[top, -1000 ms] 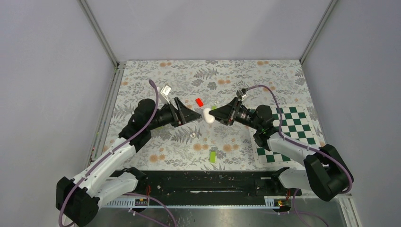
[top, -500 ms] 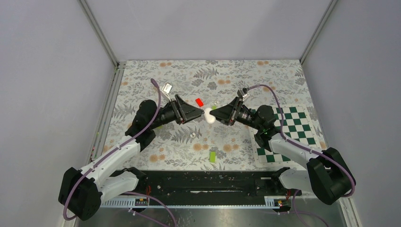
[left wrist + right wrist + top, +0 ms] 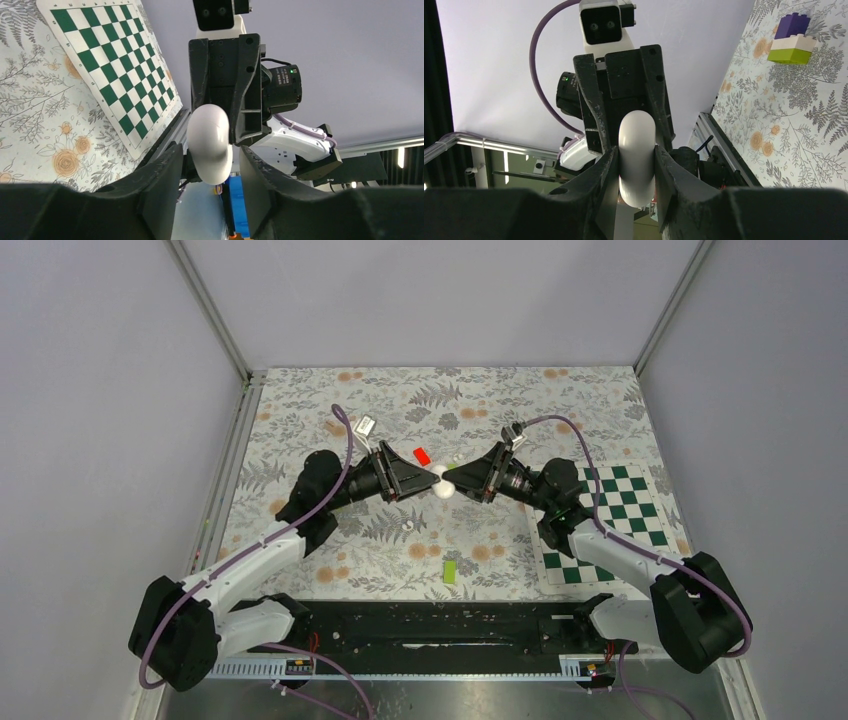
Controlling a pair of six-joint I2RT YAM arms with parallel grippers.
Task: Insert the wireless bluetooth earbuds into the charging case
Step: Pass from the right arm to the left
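Charging case (image 3: 440, 483): small white glossy pebble, held in the air above the middle of the table (image 3: 600, 410), between both arms. Lid looks closed; no seam visible in either wrist view.

Handling, judged: hard shell, light, smooth and rounded, so slippery. Likely to squirt out of a pinch placed near the curved ends. Best hold is across the flatter faces at mid-body, with moderate squeeze. Not fragile, but the hinge probably won't like twisting.

Right gripper (image 3: 636, 150): clamped on the case, both fingers touching its sides, one end sticking out.

Left gripper (image 3: 207, 155): jaws apart, straddling the free end of the case, a thin gap showing on each side, no contact seen.

A tiny white piece (image 3: 408, 525), probably an earbud, lies on the table nearer the near edge, well apart from the case. Too small to tell its pose.

Red block (image 3: 422, 455) lies just beyond the grippers, green block (image 3: 450, 571) toward the near edge, and checkerboard mat (image 3: 610, 520) by the right edge.
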